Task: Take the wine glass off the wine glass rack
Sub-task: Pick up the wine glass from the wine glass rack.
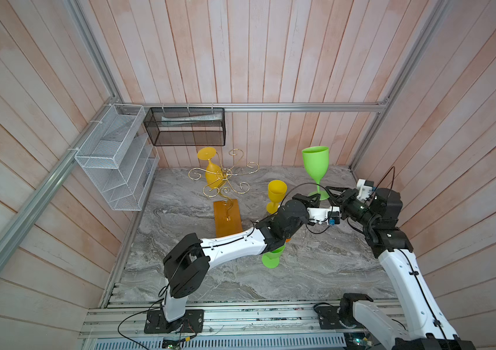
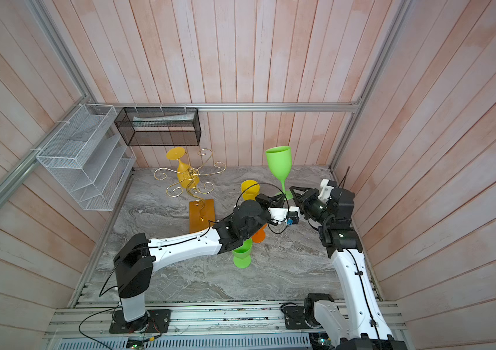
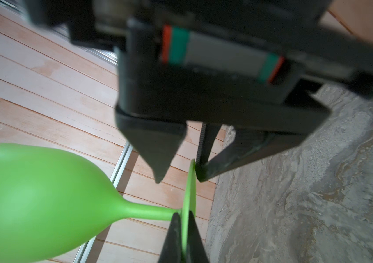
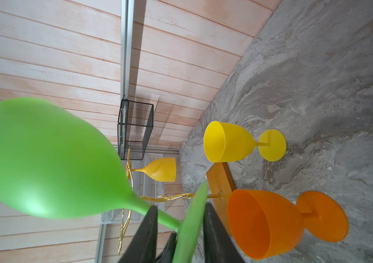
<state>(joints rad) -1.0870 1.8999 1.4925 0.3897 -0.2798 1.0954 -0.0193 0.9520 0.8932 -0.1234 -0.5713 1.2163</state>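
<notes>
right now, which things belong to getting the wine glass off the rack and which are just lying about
Job: wine glass rack; amber wine glass hanging on it; tall green wine glass, foot clamped in the left gripper; right gripper astride that foot.
Lying about: yellow wine glass; orange wine glass; small green wine glass; white wire-mesh shelf; black mesh basket.

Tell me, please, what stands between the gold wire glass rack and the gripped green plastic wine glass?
An upright yellow plastic wine glass, in both top views.
</notes>
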